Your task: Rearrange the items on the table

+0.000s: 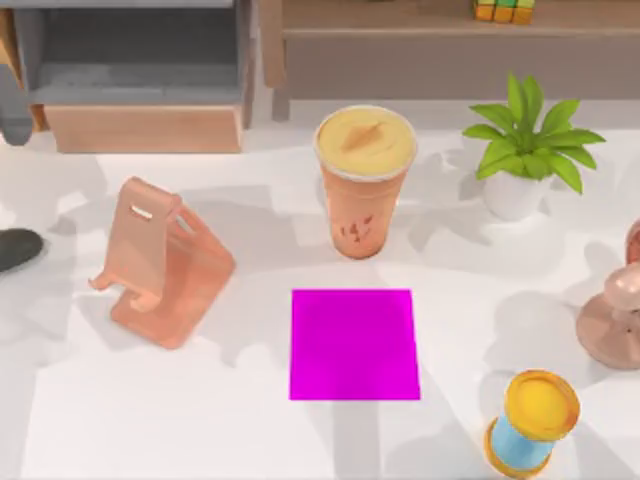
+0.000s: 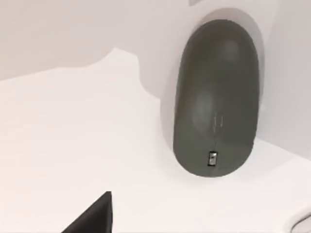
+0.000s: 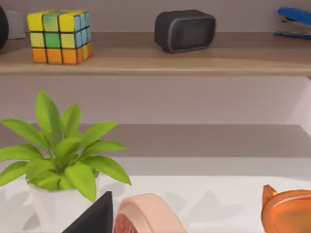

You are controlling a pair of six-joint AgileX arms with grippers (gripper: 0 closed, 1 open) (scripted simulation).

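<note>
Tool on the left arm hangs above the computer mouse (image 2: 217,99) on the worktop (image 1: 180,420), its grip state unclear; magenta mat (image 1: 354,344) bare, rearranging seemingly barely begun.

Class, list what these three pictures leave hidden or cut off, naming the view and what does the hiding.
1. Dark grey oval computer mouse: top view, cut by the left edge; whole in the left wrist view.
2. Pink rounded metal object: top view, cut by the right edge; unidentifiable.
3. Blue stapler-like object on the wooden shelf: right wrist view, cut by the edge.
4. Orange object: right wrist view, only part shows at the corner.
</note>
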